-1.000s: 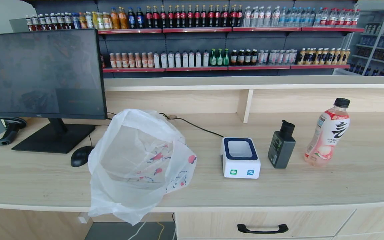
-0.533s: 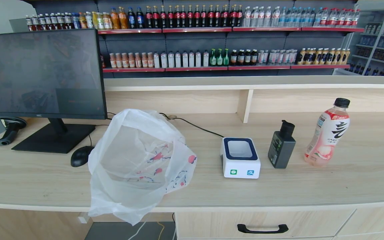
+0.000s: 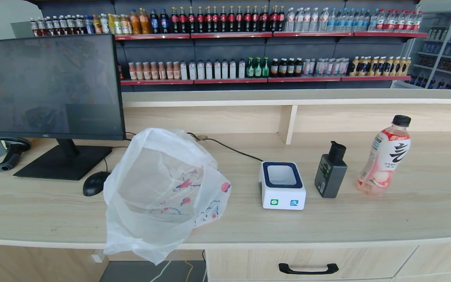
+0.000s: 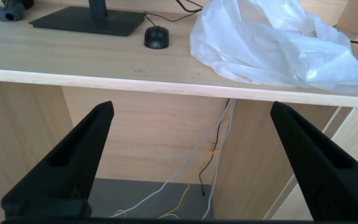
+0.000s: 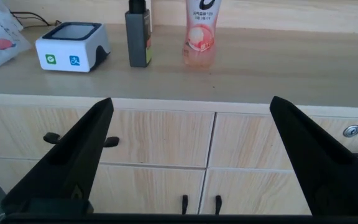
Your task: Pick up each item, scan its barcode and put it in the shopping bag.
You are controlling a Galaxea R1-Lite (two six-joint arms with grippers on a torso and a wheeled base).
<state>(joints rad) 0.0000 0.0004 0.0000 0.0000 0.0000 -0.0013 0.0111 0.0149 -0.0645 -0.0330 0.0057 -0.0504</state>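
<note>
Two items stand upright on the table [image 3: 366, 223]: a dark, flat-sided pump bottle [image 3: 330, 174] just beside the barcode scanner [image 3: 282, 185], and a pink drink bottle [image 3: 384, 156] near it, on the side away from the scanner. The pump bottle is judged rigid and compact, best gripped across its flat body below the pump head, which could turn or give. The drink bottle is likely heavier with liquid, and its round film label may be slippery, so a mid-body hold is advised. The shopping bag [image 3: 163, 192] of thin, limp plastic is slumped open at the table's front edge on the scanner's other side. The left end effector [image 4: 191, 107] and right end effector [image 5: 191, 102] are held higher than the table top, spread wide, with nothing gripped.
</note>
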